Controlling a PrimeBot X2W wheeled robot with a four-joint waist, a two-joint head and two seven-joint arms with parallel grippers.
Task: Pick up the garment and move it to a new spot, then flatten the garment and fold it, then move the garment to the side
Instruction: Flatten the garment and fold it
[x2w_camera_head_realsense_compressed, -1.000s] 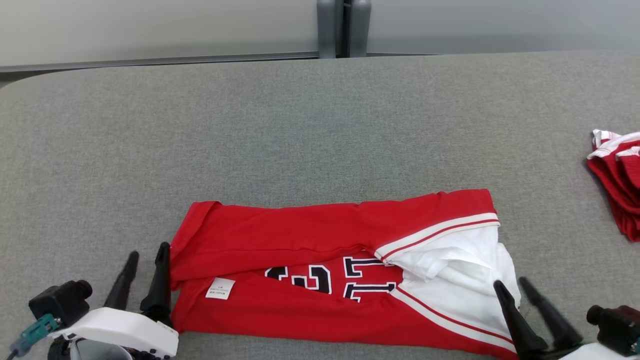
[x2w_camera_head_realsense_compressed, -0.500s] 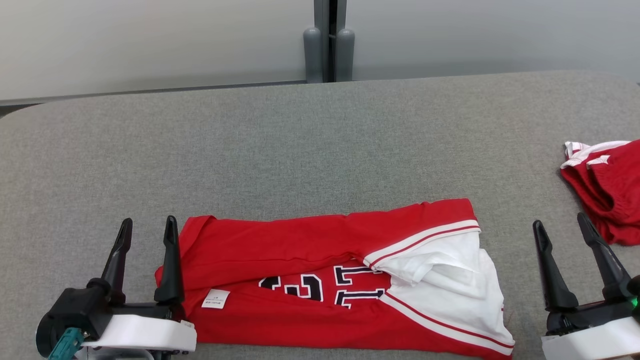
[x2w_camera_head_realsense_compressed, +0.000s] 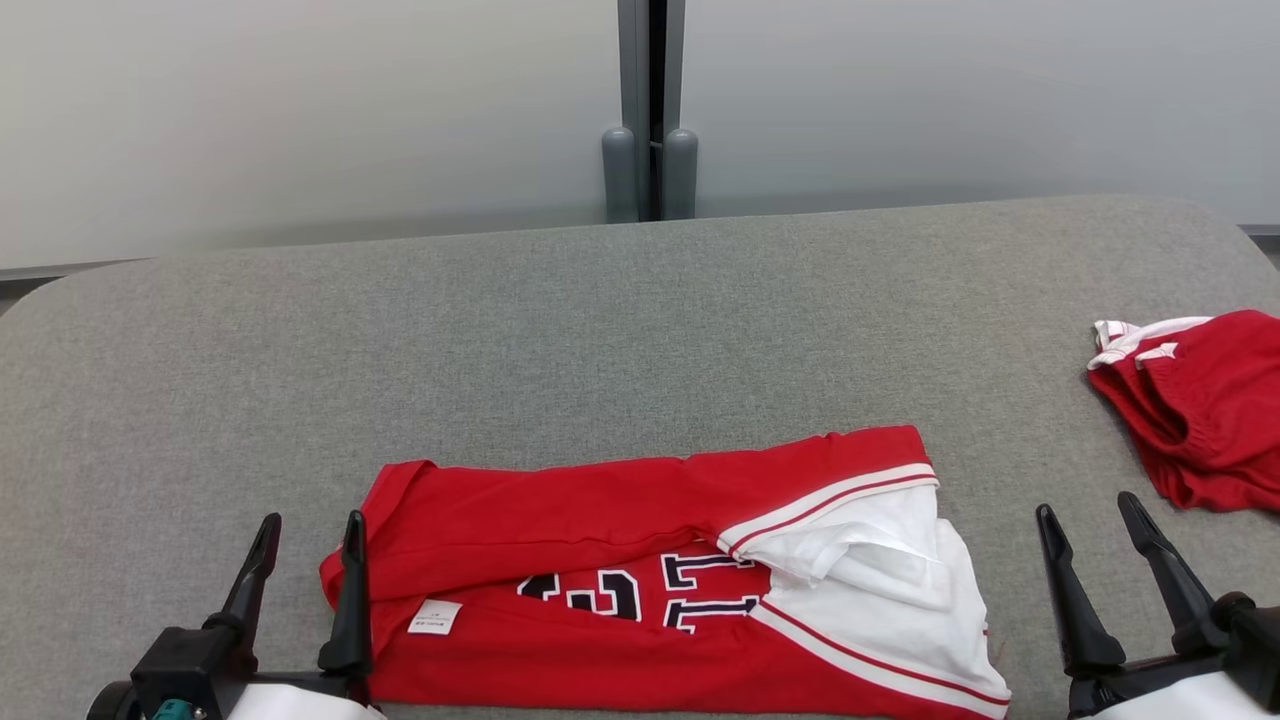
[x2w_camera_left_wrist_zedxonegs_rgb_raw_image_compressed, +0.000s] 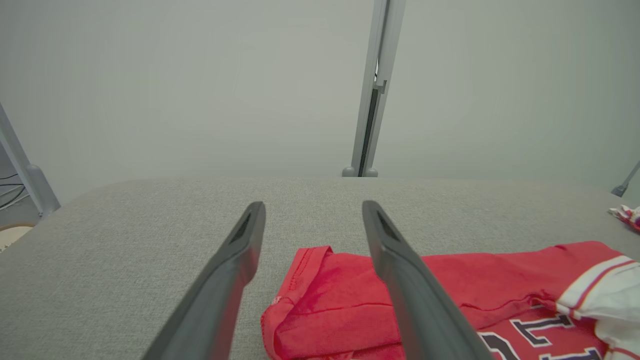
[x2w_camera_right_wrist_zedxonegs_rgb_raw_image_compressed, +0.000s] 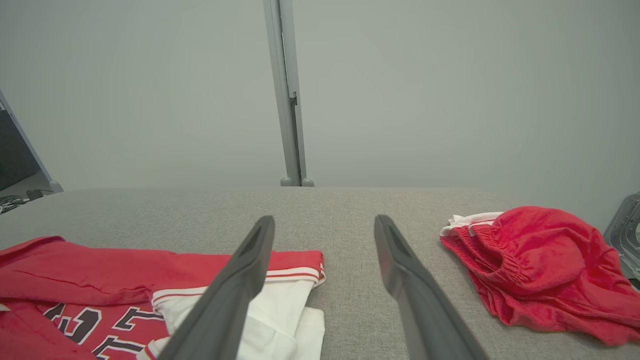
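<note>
The garment (x2w_camera_head_realsense_compressed: 620, 590) is a red and white jersey with dark lettering, folded into a long strip near the front edge of the grey table (x2w_camera_head_realsense_compressed: 600, 330). It also appears in the left wrist view (x2w_camera_left_wrist_zedxonegs_rgb_raw_image_compressed: 450, 295) and the right wrist view (x2w_camera_right_wrist_zedxonegs_rgb_raw_image_compressed: 125, 290). My left gripper (x2w_camera_head_realsense_compressed: 308, 525) stands open at the garment's left end, holding nothing, its right finger over the red edge. My right gripper (x2w_camera_head_realsense_compressed: 1090, 510) stands open on bare table just right of the white end, also holding nothing.
A second red garment (x2w_camera_head_realsense_compressed: 1200, 400) with a white waistband lies bunched at the table's right edge, seen too in the right wrist view (x2w_camera_right_wrist_zedxonegs_rgb_raw_image_compressed: 540, 265). A grey post (x2w_camera_head_realsense_compressed: 650, 110) stands behind the table against a pale wall.
Both grippers have let go of the garment and opened wide. They have drawn back and risen off the cloth. The head camera has tilted up, so the scene sits lower.
</note>
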